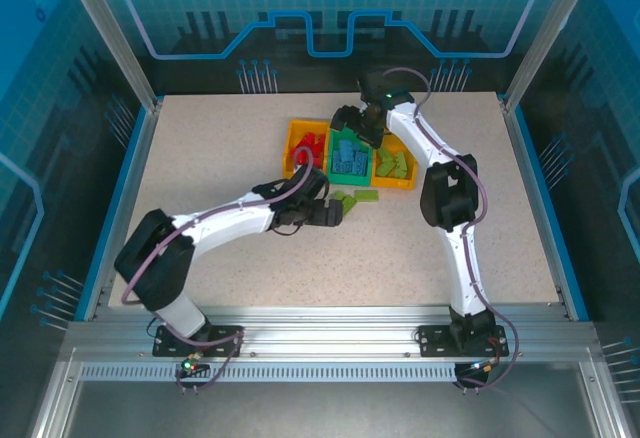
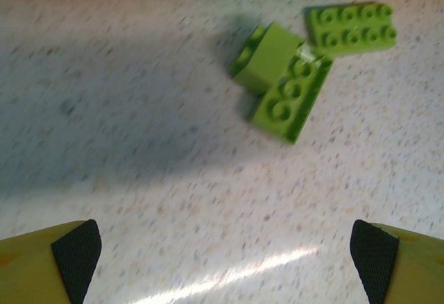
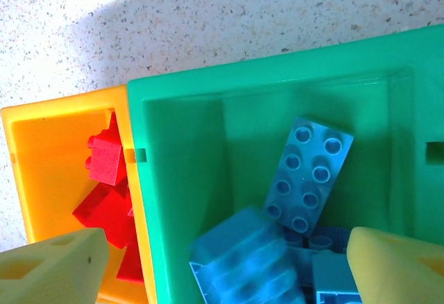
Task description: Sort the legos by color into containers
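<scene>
Hanging beside three loose lime legos, the left gripper is seen from above, the right gripper over the green bin. At the left wrist, jaws are spread, empty; the touching legos may be scattered by a skewed closing. At the right wrist, fingers are parted, nothing held; lower blue bricks are cut off.

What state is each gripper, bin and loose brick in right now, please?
left gripper: open, empty, above the table.
right gripper: open, empty, over the green bin.
left orange-yellow bin: holds red bricks.
green bin: holds blue bricks.
right orange-yellow bin: holds lime green bricks.
three loose lime bricks: on the table, unsorted.
</scene>
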Motion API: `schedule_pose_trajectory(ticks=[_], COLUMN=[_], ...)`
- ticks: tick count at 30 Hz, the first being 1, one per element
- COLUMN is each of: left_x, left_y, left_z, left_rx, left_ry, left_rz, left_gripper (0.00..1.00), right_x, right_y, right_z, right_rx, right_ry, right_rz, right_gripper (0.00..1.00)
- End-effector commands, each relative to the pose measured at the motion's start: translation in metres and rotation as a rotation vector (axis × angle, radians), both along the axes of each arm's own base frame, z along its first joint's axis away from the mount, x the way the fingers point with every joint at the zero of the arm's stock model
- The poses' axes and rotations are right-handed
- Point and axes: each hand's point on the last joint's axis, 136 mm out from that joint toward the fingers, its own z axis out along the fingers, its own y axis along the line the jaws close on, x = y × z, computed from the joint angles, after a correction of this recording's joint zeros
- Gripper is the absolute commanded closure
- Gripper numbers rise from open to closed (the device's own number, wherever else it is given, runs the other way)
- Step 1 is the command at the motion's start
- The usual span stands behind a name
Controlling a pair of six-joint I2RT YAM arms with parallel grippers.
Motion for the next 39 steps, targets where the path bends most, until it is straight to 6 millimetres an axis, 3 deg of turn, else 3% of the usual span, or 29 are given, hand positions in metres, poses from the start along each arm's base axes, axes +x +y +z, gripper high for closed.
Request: schedule_pose_trajectory(ticks=[1,5,8,11,18,26,32,39], left_x=[0.02,0.041,0.056,0.068,0.074,0.075,0.075,0.076], left_y=[-0.023,-0.048,-0.054,-0.052,-0.041,-0.042,-0.039,-0.033], left_z=[0.006,0.002,-0.005,-0.016,-0.035,-0.052,-0.057,-0.041], left_rx=[0.02,0.041,0.061,0.077,0.101,0.107,0.112,0.109], left_ry=[-0.053,-0.077,-0.073,-0.055,-0.026,0.005,0.015,-0.017], left_rz=[-0.101,-0.208,-0.233,-0.237,-0.261,-0.275,-0.259,-0.236], left_gripper=[0.05,0.11,0.2,0.22,0.25,0.43,0.67,0.79], right_x=[-0.012,-0.033,-0.056,-0.081,-0.125,-0.16,-0.174,-0.194], right_y=[-0.005,-0.007,-0.018,-0.036,-0.1,-0.165,-0.193,-0.206], right_z=[0.041,0.067,0.077,0.082,0.077,0.07,0.063,0.045], right_rx=[0.024,0.043,0.029,0.012,-0.026,-0.037,-0.049,-0.08], right_ry=[-0.041,-0.073,-0.088,-0.1,-0.09,-0.075,-0.056,-0.017], right_rz=[0.03,0.078,0.098,0.093,0.006,-0.114,-0.173,-0.187], right_gripper=[0.08,0.08,0.07,0.07,0.06,0.05,0.05,0.05])
